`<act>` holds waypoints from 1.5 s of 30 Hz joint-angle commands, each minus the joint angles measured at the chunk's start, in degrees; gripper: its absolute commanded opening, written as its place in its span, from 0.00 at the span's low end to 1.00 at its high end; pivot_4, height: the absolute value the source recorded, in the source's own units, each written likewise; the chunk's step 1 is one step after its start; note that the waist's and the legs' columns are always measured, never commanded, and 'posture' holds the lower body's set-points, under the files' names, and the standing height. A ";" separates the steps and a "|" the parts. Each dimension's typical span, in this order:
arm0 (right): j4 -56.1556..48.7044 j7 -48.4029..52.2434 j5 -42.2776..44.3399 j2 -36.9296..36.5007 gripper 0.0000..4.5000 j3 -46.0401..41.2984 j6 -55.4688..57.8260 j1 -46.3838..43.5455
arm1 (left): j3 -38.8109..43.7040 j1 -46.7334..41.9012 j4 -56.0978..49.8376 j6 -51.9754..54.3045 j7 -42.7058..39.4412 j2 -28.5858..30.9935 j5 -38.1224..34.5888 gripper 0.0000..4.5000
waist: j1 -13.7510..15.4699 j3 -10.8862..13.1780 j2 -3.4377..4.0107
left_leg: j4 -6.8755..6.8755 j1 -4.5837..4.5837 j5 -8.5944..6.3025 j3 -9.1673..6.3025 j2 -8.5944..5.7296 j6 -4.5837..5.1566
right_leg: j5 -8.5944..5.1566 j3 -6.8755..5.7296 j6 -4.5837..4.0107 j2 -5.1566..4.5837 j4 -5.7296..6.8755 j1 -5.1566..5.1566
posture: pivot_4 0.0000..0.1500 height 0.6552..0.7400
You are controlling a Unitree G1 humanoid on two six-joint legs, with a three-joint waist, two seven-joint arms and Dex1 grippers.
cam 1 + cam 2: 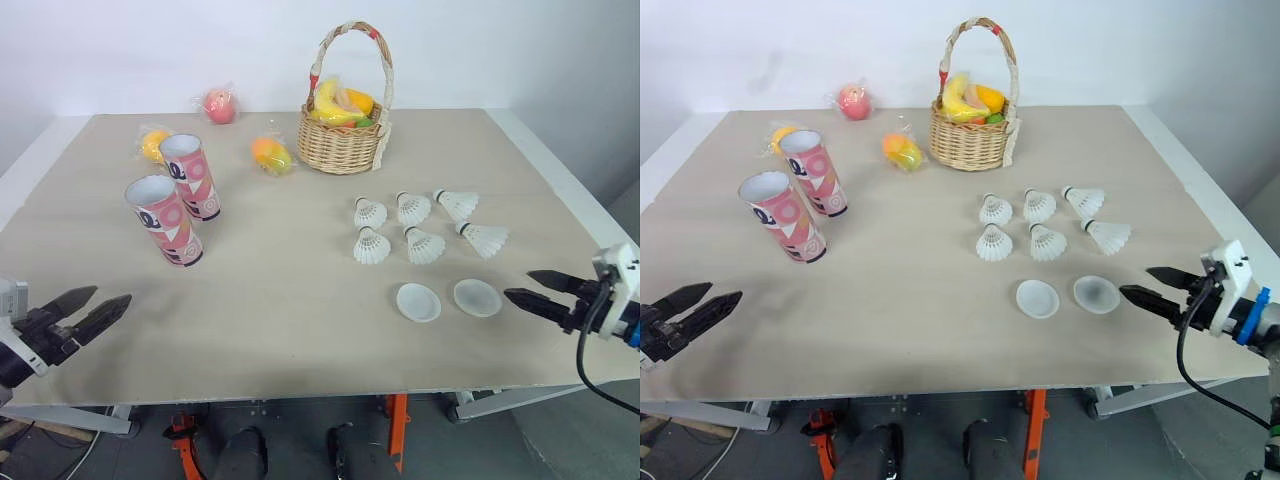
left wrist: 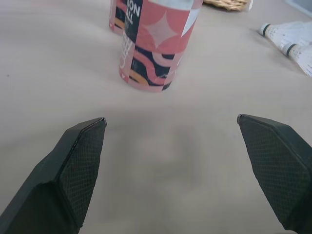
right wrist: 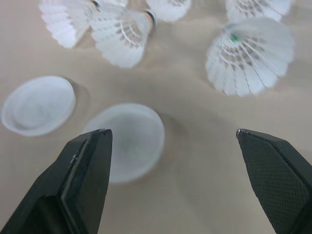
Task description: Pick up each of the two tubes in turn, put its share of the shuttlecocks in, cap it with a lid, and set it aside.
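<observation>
Nothing started. Your left gripper (image 1: 112, 296) and right gripper (image 1: 518, 283) gape empty; pink patterned cardboard tubes (image 1: 165, 220) uncapped, white feather shuttlecocks (image 1: 371, 245), translucent round lids (image 1: 418, 302) loose.

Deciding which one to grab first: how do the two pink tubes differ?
The near tube stands closer to the left end effector and to the front edge of the table. The far tube stands behind it, deeper in. The far tube has a wrapped orange fruit right behind it, while the near tube has none beside it. Both stand on their bases, uncapped, with the same pink pattern and black lettering.
</observation>
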 commanded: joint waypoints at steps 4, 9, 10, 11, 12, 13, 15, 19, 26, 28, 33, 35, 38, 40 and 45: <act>-17.76 0.84 8.01 4.49 0.97 3.47 7.85 -5.06 | 3.89 -1.69 -0.20 -5.28 1.75 -4.46 -1.84 1.00 | 0.02 0.00 0.00 | 0.00 0.02 0.00 -0.04 0.04 0.00 | 0.05 0.02 0.03 0.09 0.04 0.02 | 1.00 1.00; -30.43 -5.98 13.60 13.50 0.97 8.46 15.41 -9.71 | 1.71 -3.68 1.19 -15.59 3.06 -7.14 5.41 1.00 | 0.12 -0.01 -0.03 | 0.02 0.04 0.00 -0.05 0.22 0.00 | 0.11 0.02 -0.03 0.29 0.04 0.02 | 1.00 1.00; -32.44 -8.20 13.39 15.77 0.97 10.50 16.34 -11.01 | 0.64 -4.20 1.07 -16.88 3.25 -7.64 6.40 1.00 | 0.12 -0.02 -0.04 | 0.02 0.04 0.00 -0.05 0.23 0.00 | 0.11 0.02 -0.03 0.29 0.04 0.02 | 1.00 1.00; -33.82 -9.79 13.20 17.28 0.97 11.79 17.17 -11.85 | -0.11 -4.56 0.99 -17.72 3.40 -7.98 6.99 1.00 | 0.14 -0.02 -0.04 | 0.02 0.04 0.00 -0.03 0.24 0.00 | 0.12 0.03 -0.03 0.29 0.04 0.02 | 1.00 1.00; -35.20 -11.94 12.47 19.31 0.97 13.65 17.80 -12.95 | -1.32 -5.23 1.23 -18.76 3.34 -8.35 7.95 1.00 | 0.15 -0.02 -0.06 | 0.02 0.02 0.00 -0.03 0.22 0.00 | 0.12 0.04 -0.03 0.28 0.04 0.02 | 1.00 1.00; -36.32 -13.96 11.50 21.01 0.97 15.65 18.58 -13.98 | -2.59 -6.21 2.18 -19.67 3.39 -8.58 8.82 1.00 | 0.23 -0.04 -0.09 | 0.02 -0.01 0.00 -0.02 0.22 -0.01 | 0.14 0.05 0.00 0.28 0.04 0.00 | 1.00 1.00; -38.31 -16.71 9.92 23.30 0.97 18.80 19.26 -15.39 | -5.04 -8.38 4.58 -20.82 2.97 -8.84 9.85 1.00 | 0.40 -0.05 -0.11 | 0.02 -0.07 0.00 -0.03 0.20 -0.01 | 0.16 0.05 0.03 0.26 0.03 -0.01 | 1.00 1.00; -41.56 -19.94 9.25 25.69 0.97 21.80 20.29 -17.05 | -9.19 -13.96 10.41 -22.59 0.64 -8.81 10.73 1.00 | 0.60 -0.08 -0.16 | 0.04 -0.30 0.00 -0.03 0.20 0.00 | 0.17 0.00 0.11 0.25 0.03 -0.12 | 1.00 1.00; -44.71 -22.21 8.14 26.85 0.97 23.85 19.49 -16.56 | -13.49 -24.42 22.97 -25.90 -2.78 -8.02 13.28 1.00 | 0.44 -0.14 -0.27 | 0.04 -0.35 0.00 -0.07 0.25 -0.01 | 0.35 -0.09 0.37 0.29 0.02 -0.18 | 1.00 1.00; -46.02 -22.46 8.18 26.82 0.97 23.90 19.21 -15.69 | -14.65 -27.26 26.41 -26.95 -3.76 -7.92 14.39 1.00 | 0.43 -0.15 -0.27 | 0.05 -0.34 0.00 -0.08 0.28 0.00 | 0.36 -0.10 0.36 0.32 0.03 -0.18 | 1.00 1.00; -48.94 -23.46 9.31 26.74 0.97 23.03 19.57 -14.15 | -17.95 -34.11 35.27 -30.54 -6.29 -7.51 17.98 1.00 | 0.43 -0.16 -0.30 | 0.05 -0.36 0.00 -0.12 0.30 0.00 | 0.37 -0.12 0.36 0.35 0.03 -0.17 | 1.00 1.00; -49.86 -23.96 9.60 26.73 0.97 22.70 19.61 -13.70 | -19.03 -38.09 40.49 -32.68 -6.18 -7.13 20.11 1.00 | 0.45 -0.17 -0.31 | 0.06 -0.37 0.00 -0.14 0.29 0.00 | 0.37 -0.13 0.36 0.37 0.03 -0.17 | 1.00 1.00; -50.89 -24.75 9.87 26.75 0.97 22.26 19.62 -12.99 | -20.20 -42.81 47.87 -36.07 -6.61 -6.53 22.67 1.00 | 0.45 -0.17 -0.33 | 0.13 -0.40 0.01 -0.23 0.31 0.01 | 0.41 -0.18 0.36 0.44 0.05 -0.16 | 1.00 1.00; -51.66 -25.46 10.28 26.64 0.97 21.62 19.71 -12.38 | -21.25 -45.92 52.60 -38.18 -6.81 -6.34 24.49 1.00 | 0.45 -0.17 -0.33 | 0.15 -0.40 0.01 -0.21 0.32 0.01 | 0.42 -0.17 0.38 0.42 0.04 -0.15 | 1.00 1.00; -53.89 -26.98 11.01 26.35 0.97 20.67 20.05 -10.54 | -23.46 -51.81 60.51 -41.53 -8.20 -6.89 27.52 1.00 | 0.37 -0.17 -0.33 | 0.15 -0.47 0.01 -0.22 0.30 0.01 | 0.41 -0.17 0.39 0.42 0.04 -0.19 | 1.00 1.00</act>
